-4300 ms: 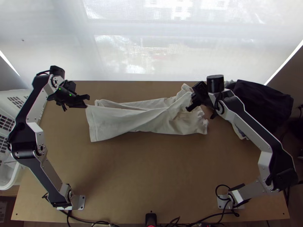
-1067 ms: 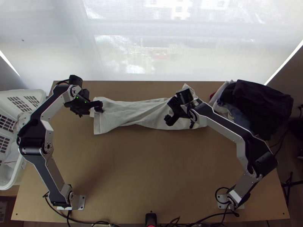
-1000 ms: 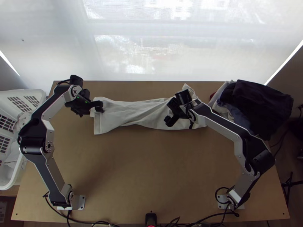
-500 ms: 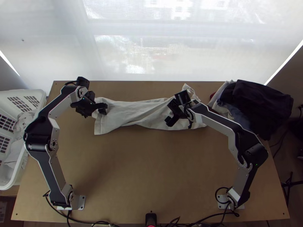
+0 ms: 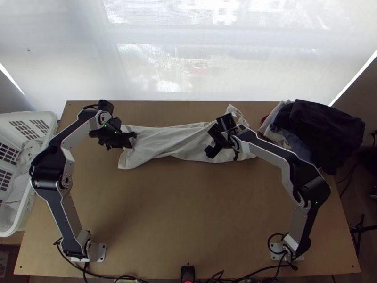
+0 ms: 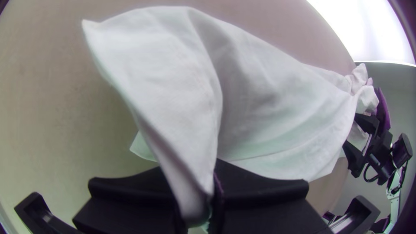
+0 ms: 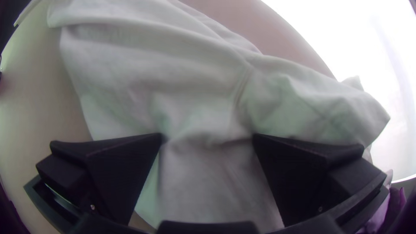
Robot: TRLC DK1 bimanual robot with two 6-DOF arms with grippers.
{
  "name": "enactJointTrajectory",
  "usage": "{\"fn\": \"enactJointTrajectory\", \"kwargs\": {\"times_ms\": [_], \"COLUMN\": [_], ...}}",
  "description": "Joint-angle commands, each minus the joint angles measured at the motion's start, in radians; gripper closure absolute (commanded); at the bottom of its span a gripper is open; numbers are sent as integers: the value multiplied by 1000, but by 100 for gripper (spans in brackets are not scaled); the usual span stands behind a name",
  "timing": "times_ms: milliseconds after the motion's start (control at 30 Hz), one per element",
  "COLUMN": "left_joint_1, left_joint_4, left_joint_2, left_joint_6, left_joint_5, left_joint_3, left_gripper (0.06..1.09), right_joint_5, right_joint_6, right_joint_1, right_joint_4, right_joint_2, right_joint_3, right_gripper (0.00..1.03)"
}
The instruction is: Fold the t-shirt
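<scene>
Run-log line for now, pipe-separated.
left pincer: shut on t-shirt near one end | right pincer: open over it, toward other end | t-shirt: creased strip along table

I see a wide window (image 5: 198, 61) beyond the far edge of my wooden surface (image 5: 179, 217). Pale sheer covering, building outlines faintly through it. Daylight diffuse, bright slits both sides. Floor (image 5: 365, 257) dark at right.

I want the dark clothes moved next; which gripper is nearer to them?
Right. The right gripper is over the shirt, toward the dark clothes; the left gripper pinches the shirt's opposite end.
</scene>
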Motion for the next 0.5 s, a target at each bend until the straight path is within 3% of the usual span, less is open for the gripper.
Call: {"fn": "enactJointTrajectory", "kwargs": {"times_ms": [0,467], "left_joint_1": [29,215], "left_joint_4": [-7,-40], "left_joint_2": [-39,-114], "left_joint_6": [-1,65], "left_joint_5": [20,49], "left_joint_3": [-17,-51], "left_gripper": [105,105], "right_joint_5": [-1,0], "right_joint_6": [17,30], "right_joint_1": [21,101], "right_joint_4": [-1,-12], "right_joint_2": [-30,-48], "right_joint_3": [-2,34], "right_gripper": [5,5]}}
